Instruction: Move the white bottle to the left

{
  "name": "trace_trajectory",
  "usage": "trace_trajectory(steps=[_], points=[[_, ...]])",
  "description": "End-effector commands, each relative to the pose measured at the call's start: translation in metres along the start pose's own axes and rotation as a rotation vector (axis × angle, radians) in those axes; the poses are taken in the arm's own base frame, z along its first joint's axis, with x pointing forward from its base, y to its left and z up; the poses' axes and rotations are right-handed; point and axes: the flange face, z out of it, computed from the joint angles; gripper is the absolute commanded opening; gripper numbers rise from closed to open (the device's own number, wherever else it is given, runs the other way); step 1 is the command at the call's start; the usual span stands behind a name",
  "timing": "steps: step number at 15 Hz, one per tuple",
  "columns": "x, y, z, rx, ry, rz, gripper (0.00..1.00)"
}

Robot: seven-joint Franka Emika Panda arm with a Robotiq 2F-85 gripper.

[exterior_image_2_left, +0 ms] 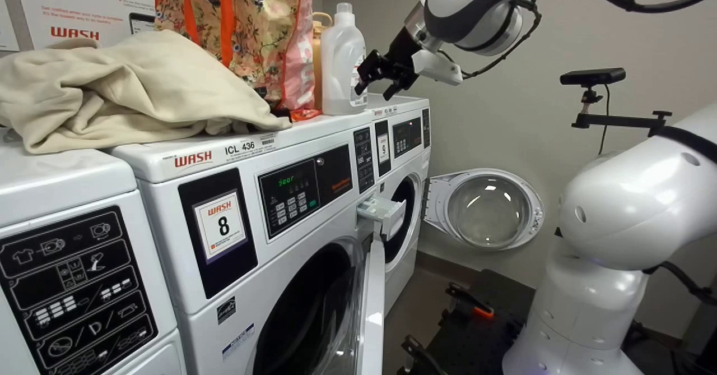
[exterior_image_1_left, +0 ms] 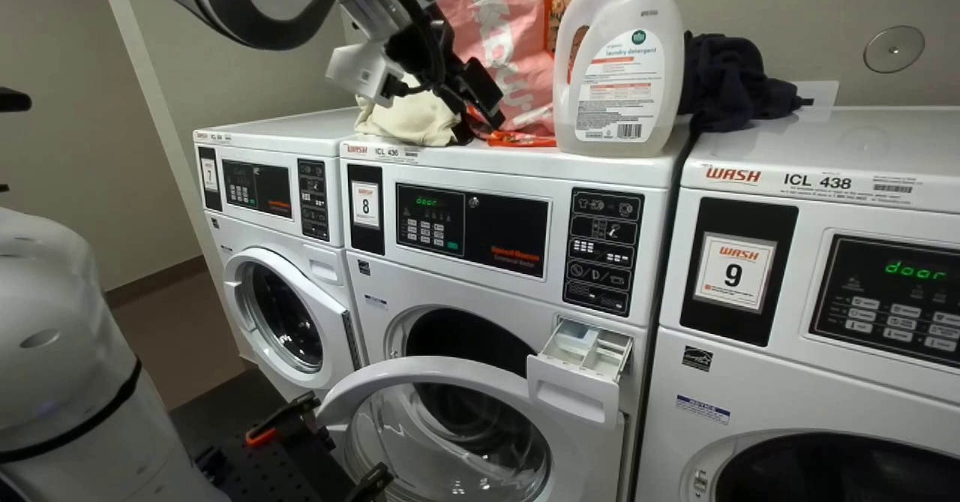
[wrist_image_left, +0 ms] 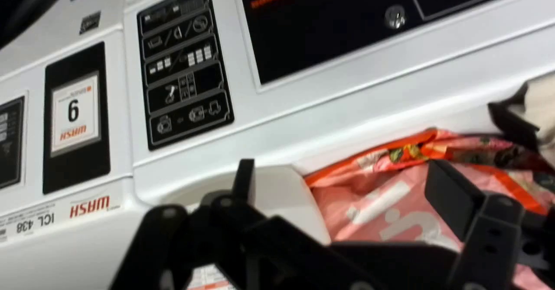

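The white bottle (exterior_image_1_left: 619, 74) is a large translucent white jug with handle, white cap and printed label. It stands upright on top of washer 8, near its front edge. It also shows in an exterior view (exterior_image_2_left: 340, 66) and partly in the wrist view (wrist_image_left: 288, 197). My gripper (exterior_image_1_left: 480, 112) is open with nothing between its fingers, left of the jug and above the washer top in that view. In an exterior view the gripper (exterior_image_2_left: 373, 91) overlaps the jug's label side. In the wrist view one finger of the gripper (wrist_image_left: 342, 168) covers part of the jug; I cannot tell contact.
A pink floral bag (exterior_image_1_left: 510, 44) stands behind the gripper. A cream cloth (exterior_image_2_left: 123, 83) and a dark cloth (exterior_image_1_left: 731, 78) lie on the washers. A slim yellow bottle (exterior_image_2_left: 317, 50) stands beside the bag. Below, a detergent drawer (exterior_image_1_left: 574, 389) and a washer door (exterior_image_1_left: 450, 427) hang open.
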Motion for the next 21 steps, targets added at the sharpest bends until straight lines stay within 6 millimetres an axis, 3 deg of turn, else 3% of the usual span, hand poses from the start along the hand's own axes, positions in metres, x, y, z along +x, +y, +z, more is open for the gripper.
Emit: trace_trajectory(steps=[1, 6, 8, 9, 10, 15, 17, 21], points=[[0.014, -0.002, 0.007, 0.017, 0.194, 0.03, 1.0], [0.033, -0.025, 0.01, 0.047, 0.499, 0.002, 1.0], [0.031, -0.031, 0.023, 0.051, 0.588, -0.007, 1.0], [0.055, -0.031, -0.012, 0.053, 0.596, -0.008, 1.0], [0.055, -0.032, -0.003, 0.05, 0.594, -0.009, 1.0], [0.073, -0.03, -0.015, 0.039, 0.628, -0.009, 1.0], [0.071, -0.029, -0.006, 0.038, 0.608, -0.003, 1.0], [0.059, -0.027, 0.03, 0.021, 0.524, 0.012, 1.0]])
